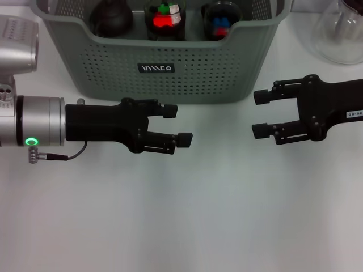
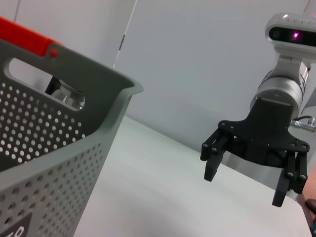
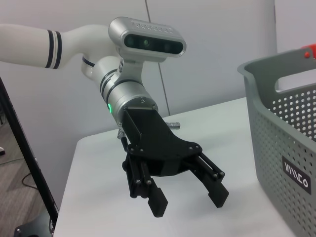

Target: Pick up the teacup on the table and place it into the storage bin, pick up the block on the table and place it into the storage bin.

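2 grippers: both hover low over the white table [image 1: 181,221], in front of the storage bin, facing each other and well apart.
Left gripper [image 1: 177,123]: jaws spread wide, holding nothing; its upper finger is near the bin's front wall without touching.
Storage bin [image 1: 198,73]: grey-green, standing at the far edge of the table, label facing the robot.
Bin contents: 1 dark rounded vessel [image 1: 112,17], 1 dark cup with red and green pieces [image 1: 165,17], 1 dark cup with blue and red pieces [image 1: 220,22]. Which is the teacup cannot be told.
Teacup and block: neither shows on the bare table, so both are probably in the bin.
Right gripper [image 1: 260,114]: jaws wide, empty, just off the bin's front corner.
Glass vessel [image 1: 343,34]: beside the bin, beyond the right arm.
Step in hand: probably clearing away. Done well, each arm draws back level, away from the perforated wall, the right minding the glass.
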Action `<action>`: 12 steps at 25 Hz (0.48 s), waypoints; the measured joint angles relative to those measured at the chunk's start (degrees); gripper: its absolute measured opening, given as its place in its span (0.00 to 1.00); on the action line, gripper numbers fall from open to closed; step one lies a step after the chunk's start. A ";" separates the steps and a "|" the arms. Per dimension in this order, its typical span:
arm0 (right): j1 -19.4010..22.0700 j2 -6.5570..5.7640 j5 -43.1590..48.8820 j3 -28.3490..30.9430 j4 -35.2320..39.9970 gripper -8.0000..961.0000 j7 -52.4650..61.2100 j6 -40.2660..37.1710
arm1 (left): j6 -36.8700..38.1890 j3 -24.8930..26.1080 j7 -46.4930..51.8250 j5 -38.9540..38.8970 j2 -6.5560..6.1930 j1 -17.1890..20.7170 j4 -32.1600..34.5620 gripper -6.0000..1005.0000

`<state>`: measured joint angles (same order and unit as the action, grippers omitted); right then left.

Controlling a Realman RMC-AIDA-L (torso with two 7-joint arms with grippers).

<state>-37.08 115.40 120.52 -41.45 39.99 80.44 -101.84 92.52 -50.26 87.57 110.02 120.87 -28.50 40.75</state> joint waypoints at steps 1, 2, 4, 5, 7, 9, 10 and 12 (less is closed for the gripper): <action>-0.02 0.02 0.00 -0.14 0.00 0.81 -0.01 0.00 | -0.08 0.04 -0.01 0.25 0.01 0.00 0.00 0.86; -0.04 0.05 -0.01 -0.32 0.00 0.81 -0.01 0.00 | -0.33 0.04 -0.01 0.48 0.03 0.00 0.00 0.86; -0.09 0.07 -0.02 -0.65 0.00 0.81 0.05 -0.02 | -0.87 0.04 0.00 0.88 0.08 0.00 0.00 0.86; -0.11 0.07 -0.03 -0.68 0.00 0.81 0.11 -0.02 | -1.10 0.04 0.02 1.03 0.08 0.01 0.00 0.86; -0.12 0.09 -0.02 -0.73 0.00 0.81 0.23 -0.03 | -1.42 0.02 0.08 1.21 0.08 0.02 0.01 0.86; -0.12 0.08 -0.03 -1.03 0.00 0.81 0.39 -0.03 | -1.53 0.01 0.12 1.22 0.06 0.02 0.03 0.86; -0.12 0.07 -0.03 -1.26 0.00 0.81 0.50 -0.03 | -1.66 0.02 0.15 1.22 0.05 0.02 0.02 0.86; -0.12 0.06 -0.03 -1.76 0.00 0.81 0.69 -0.03 | -2.13 0.03 0.21 1.36 0.01 0.02 -0.02 0.86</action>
<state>-37.20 115.45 120.49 -43.21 39.99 81.13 -101.87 90.39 -50.23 87.77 111.38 120.88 -28.48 40.73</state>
